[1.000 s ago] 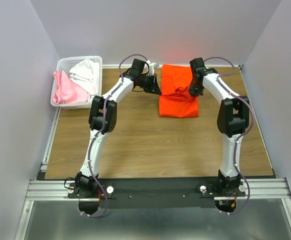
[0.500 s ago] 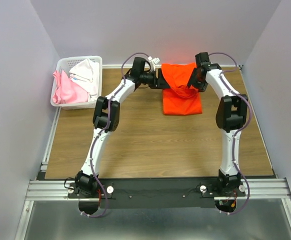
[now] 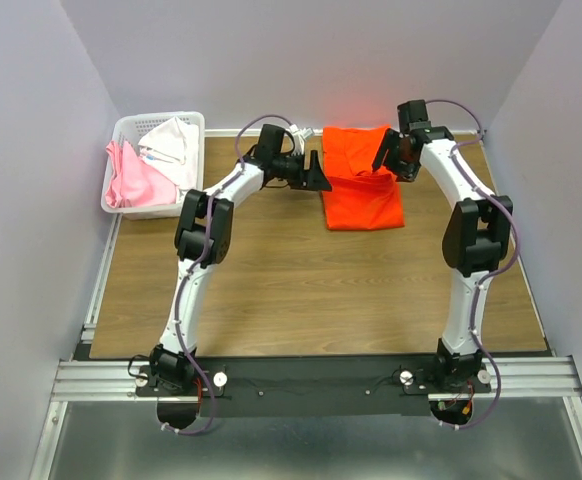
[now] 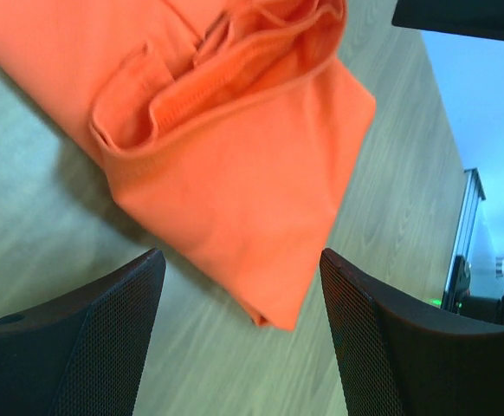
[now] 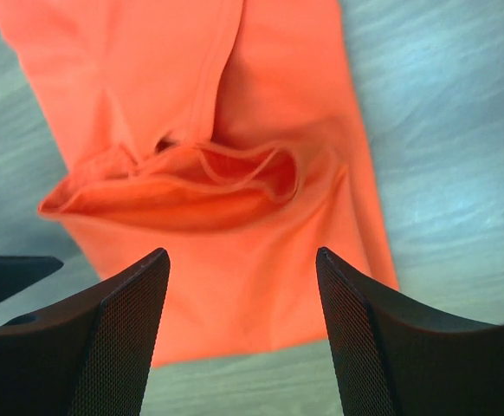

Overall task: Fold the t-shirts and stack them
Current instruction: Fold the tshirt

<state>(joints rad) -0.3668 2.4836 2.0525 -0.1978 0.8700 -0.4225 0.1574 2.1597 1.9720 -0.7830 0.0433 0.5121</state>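
Note:
The bright orange t-shirt (image 3: 363, 190) lies folded on the wooden table at the back, right of centre, with a loose bunched fold across its middle (image 5: 191, 186). My left gripper (image 3: 317, 174) is at the shirt's left edge, open, and a corner of the orange shirt (image 4: 261, 199) shows under the gap between its fingers (image 4: 239, 260). My right gripper (image 3: 384, 157) hovers over the shirt's upper right part, open, with nothing between its fingers (image 5: 241, 256). A pale pink t-shirt (image 3: 131, 182) and a white t-shirt (image 3: 174, 146) lie crumpled in the basket.
A white lattice basket (image 3: 161, 117) stands at the back left corner of the table (image 3: 301, 290). Grey walls close in the back and both sides. The rail with the arm bases runs along the near edge.
Both grippers have opened and let go of the orange shirt. The shirt lies in about the same place, still with a bunched fold across its middle; the left gripper is still at its left edge.

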